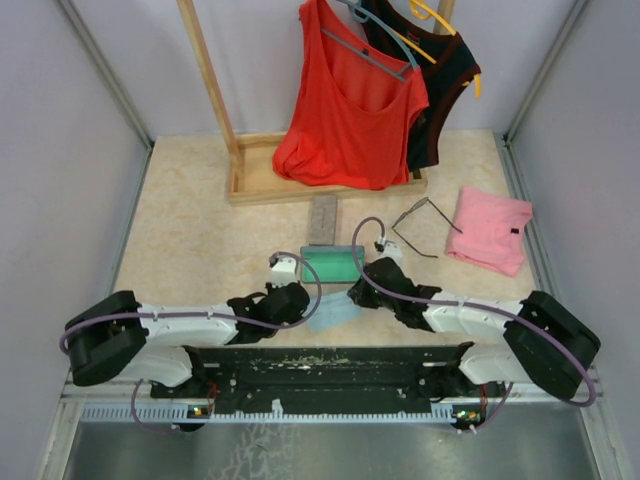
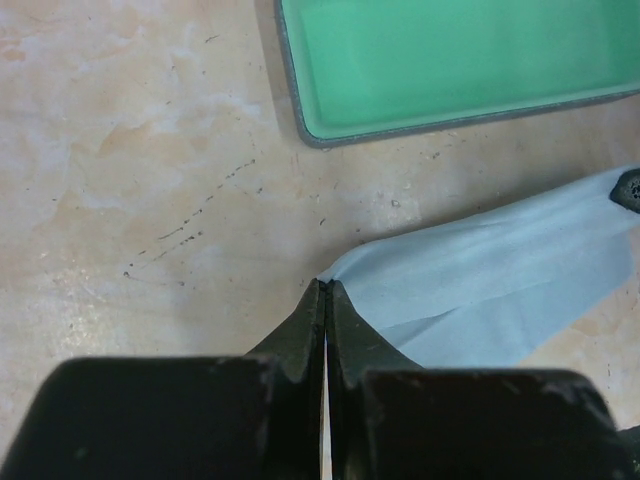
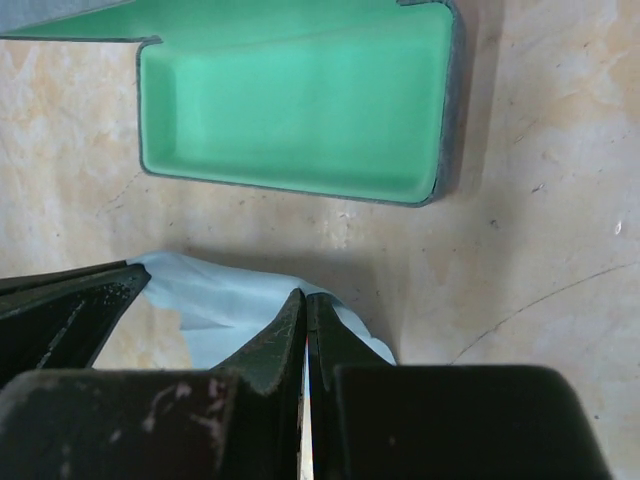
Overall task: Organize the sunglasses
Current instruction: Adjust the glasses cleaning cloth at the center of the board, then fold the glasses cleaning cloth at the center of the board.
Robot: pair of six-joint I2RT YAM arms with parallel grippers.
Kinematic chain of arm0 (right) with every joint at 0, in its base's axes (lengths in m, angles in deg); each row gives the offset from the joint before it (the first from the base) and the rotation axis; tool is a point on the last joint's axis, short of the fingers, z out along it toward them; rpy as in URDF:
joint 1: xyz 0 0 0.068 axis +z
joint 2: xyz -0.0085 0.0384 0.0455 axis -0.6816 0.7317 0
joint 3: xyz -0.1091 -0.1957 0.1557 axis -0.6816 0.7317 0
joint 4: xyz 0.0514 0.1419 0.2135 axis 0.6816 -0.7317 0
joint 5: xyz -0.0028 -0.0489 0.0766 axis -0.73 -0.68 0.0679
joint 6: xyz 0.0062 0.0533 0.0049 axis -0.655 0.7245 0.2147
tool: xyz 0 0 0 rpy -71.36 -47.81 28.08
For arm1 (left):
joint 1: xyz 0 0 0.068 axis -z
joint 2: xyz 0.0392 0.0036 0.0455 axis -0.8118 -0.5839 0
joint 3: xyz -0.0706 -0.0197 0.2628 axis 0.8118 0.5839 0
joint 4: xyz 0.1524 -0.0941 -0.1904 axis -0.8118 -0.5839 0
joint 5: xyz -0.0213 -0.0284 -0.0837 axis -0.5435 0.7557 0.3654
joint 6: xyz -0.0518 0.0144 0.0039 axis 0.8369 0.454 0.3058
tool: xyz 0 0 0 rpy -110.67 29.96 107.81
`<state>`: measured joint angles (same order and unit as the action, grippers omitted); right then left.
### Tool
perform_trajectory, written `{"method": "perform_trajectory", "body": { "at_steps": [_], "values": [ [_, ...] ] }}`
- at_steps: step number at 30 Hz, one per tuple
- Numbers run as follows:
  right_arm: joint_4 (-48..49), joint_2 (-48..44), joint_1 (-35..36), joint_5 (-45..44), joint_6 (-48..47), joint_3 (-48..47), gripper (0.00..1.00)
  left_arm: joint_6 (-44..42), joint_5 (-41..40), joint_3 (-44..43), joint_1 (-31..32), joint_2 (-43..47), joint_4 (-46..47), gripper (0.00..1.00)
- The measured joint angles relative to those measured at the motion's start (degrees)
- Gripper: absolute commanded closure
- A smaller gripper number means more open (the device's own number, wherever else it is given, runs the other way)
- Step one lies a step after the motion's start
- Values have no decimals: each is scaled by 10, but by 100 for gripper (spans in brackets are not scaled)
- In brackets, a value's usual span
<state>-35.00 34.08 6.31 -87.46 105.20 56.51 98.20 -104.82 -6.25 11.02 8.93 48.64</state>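
Sunglasses (image 1: 415, 232): uncased, well beyond the right gripper (image 3: 305, 297).
Case (image 3: 300, 100): open, empty, just ahead of both jaws.
Jaws: left gripper (image 2: 326, 290) and right closed tight, apparently pinching the cloth (image 2: 500, 290).

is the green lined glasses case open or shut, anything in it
Open and empty: in the right wrist view the case shows bare green lining, nothing in it; the sunglasses lie apart on the table.
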Motion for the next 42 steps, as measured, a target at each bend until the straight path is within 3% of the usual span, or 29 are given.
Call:
{"method": "perform_trajectory", "body": {
  "at_steps": [3, 10, 13, 19, 32, 42],
  "values": [
    [10, 21, -16, 14, -12, -6, 98, -1, 7, 0, -10, -13, 12, 100],
    [50, 50, -35, 51, -26, -11, 72, -2, 19, 0, -21, -28, 18, 100],
    [75, 50, -35, 65, -27, -10, 67, -2, 21, 1, -21, -28, 18, 100],
    [113, 49, -37, 76, -26, 12, 65, -2, 22, 4, -21, -28, 22, 100],
    [39, -50, -37, 40, -49, 19, 61, -2, 24, 6, -22, -28, 26, 100],
    [56, -33, -37, 76, -49, 54, 61, -2, 25, 6, -22, -28, 26, 100]
  ]
}}
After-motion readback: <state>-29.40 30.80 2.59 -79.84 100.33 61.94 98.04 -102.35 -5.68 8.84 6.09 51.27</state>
